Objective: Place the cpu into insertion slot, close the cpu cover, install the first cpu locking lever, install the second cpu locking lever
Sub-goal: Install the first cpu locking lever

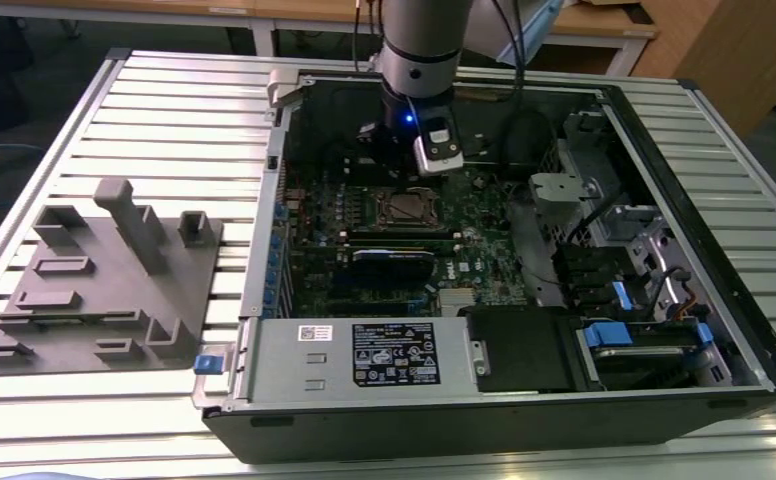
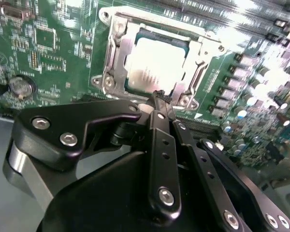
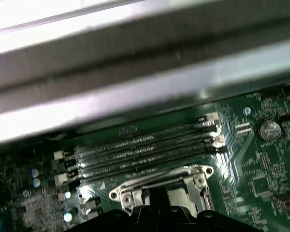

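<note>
A: Arm (image 1: 422,40): grey cylindrical link, black wrist section, small blue light, white housing below.

B: Gripper (image 2: 158,96): matte black linkage plates, silver screw heads (several per plate), polished metal cylinder beside them.

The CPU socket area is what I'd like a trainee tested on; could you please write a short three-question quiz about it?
1. True or false: the cpu lies in the insertion slot.
2. The cpu cover is: A) lowered around the cpu, B) lifted upright, C) off the board.
3. In the first wrist view, what long parts lie beside the socket?

Key:
1. True.
2. A; its frame lies flat around the chip.
3. The memory slots, parallel, on the green motherboard. The gripper sits near the socket's edge.
</note>
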`<action>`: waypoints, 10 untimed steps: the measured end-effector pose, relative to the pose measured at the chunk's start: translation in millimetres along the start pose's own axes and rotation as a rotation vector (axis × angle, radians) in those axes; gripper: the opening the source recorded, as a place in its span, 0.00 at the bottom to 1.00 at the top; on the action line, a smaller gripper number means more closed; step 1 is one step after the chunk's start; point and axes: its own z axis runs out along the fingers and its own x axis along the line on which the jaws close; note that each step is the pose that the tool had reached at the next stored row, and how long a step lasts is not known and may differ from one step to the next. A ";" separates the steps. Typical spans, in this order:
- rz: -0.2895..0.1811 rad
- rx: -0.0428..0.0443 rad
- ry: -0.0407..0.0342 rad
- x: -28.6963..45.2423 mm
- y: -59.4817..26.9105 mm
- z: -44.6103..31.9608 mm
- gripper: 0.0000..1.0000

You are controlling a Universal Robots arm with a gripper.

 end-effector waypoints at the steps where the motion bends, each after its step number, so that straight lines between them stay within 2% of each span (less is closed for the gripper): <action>1: 0.000 0.0003 0.0006 -0.7 -2.4 -0.2 0.11; 5: 0.000 0.0009 0.0023 -2.9 -9.1 -0.9 0.11; 10: -0.005 0.0023 0.0062 -7.8 -8.7 -0.6 0.11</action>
